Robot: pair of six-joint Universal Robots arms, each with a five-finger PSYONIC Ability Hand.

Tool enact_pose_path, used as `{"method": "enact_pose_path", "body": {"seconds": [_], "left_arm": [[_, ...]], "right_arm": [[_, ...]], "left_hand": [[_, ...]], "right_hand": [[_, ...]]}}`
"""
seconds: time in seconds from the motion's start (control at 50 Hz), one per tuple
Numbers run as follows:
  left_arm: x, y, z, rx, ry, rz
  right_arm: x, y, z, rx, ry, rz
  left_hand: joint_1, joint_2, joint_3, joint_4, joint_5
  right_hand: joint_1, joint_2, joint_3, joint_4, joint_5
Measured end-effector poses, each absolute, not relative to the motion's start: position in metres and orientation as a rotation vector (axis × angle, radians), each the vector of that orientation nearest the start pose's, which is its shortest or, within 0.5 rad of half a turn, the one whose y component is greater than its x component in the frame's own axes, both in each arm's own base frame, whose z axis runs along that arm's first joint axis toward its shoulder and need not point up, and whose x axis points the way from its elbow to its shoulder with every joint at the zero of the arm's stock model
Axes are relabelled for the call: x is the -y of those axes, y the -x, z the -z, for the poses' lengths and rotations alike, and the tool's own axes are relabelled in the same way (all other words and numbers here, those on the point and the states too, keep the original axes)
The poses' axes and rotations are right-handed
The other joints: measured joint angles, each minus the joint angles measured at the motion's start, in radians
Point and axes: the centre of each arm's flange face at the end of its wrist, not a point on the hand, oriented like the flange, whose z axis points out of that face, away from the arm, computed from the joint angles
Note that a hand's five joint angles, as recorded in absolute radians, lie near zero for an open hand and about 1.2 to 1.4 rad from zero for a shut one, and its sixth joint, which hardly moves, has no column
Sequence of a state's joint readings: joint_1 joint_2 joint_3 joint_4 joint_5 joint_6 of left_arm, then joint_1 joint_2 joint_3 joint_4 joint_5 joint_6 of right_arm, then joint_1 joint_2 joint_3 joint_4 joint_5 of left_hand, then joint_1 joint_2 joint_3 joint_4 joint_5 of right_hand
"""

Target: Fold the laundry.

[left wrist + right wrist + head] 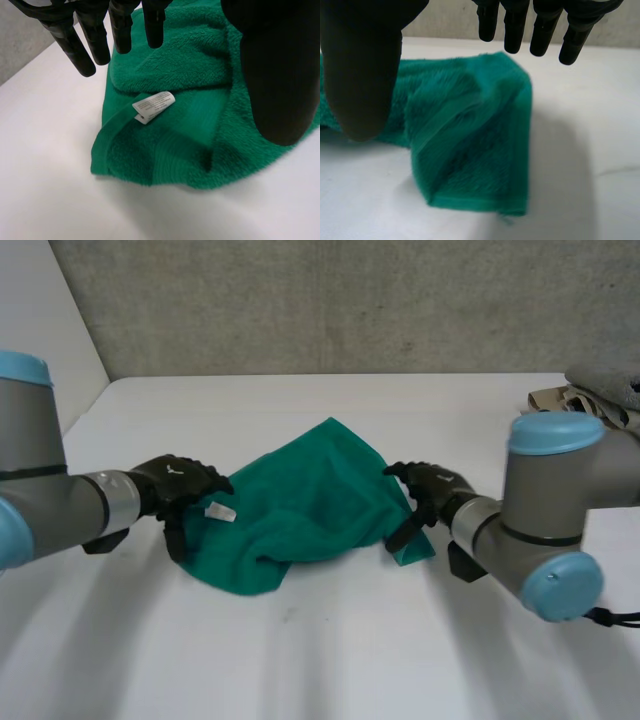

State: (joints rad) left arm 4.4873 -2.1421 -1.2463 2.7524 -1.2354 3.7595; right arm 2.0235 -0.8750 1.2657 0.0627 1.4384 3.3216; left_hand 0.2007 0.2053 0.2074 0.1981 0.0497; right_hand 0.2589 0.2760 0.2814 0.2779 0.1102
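A green towel (pixel 300 505) lies crumpled in the middle of the white table (pixel 330 640). A white label (pixel 219 511) shows near its left edge. My left hand (pixel 180 483) hovers at that left edge, open, with straight fingers (pixel 85 45) and thumb (pixel 280 75) above the towel (pixel 200 125) and label (pixel 152 106), holding nothing. My right hand (pixel 428 488) is at the towel's right corner, open too. Its fingers (pixel 515 25) and thumb (pixel 362 75) spread above the folded corner (pixel 480 150) without touching it.
A pile of grey and beige cloth (pixel 600 395) sits at the table's far right edge. A grey wall (pixel 330 300) stands behind the table. Bare white tabletop spreads in front of the towel.
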Motion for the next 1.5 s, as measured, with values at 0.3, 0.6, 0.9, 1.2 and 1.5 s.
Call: {"method": "enact_pose_path", "body": {"seconds": [0.3,0.6,0.9,1.2,1.5], "left_arm": [[0.306,0.247,-0.155,-2.448,-1.459,1.457],[0.304,0.268,-0.157,-2.305,-1.432,1.531],[0.351,0.27,-0.278,-1.944,-0.998,2.104],[0.354,0.263,-0.423,-1.539,-0.304,2.65],[0.293,0.259,-0.219,-2.199,-0.765,1.933]], "right_arm": [[0.293,-0.316,-0.155,-2.259,0.403,1.533],[0.272,-0.275,-0.278,-1.922,0.653,1.935],[0.315,-0.287,-0.298,-1.818,0.908,2.195],[0.356,-0.32,-0.38,-0.995,0.541,2.855],[0.311,-0.303,-0.215,-1.928,1.0,2.147]], "left_hand": [[0.137,0.126,0.118,0.134,0.108],[0.953,0.986,0.975,0.995,0.931],[0.953,0.988,0.978,0.996,0.931],[0.953,0.989,0.978,0.996,0.931],[0.953,0.989,0.978,0.996,0.931]], "right_hand": [[0.856,0.889,0.897,0.913,0.869],[0.856,0.889,0.901,0.916,0.869],[0.856,0.889,0.902,0.917,0.884],[0.868,0.889,0.905,0.918,0.902],[0.868,0.889,0.906,0.918,0.902]]}}
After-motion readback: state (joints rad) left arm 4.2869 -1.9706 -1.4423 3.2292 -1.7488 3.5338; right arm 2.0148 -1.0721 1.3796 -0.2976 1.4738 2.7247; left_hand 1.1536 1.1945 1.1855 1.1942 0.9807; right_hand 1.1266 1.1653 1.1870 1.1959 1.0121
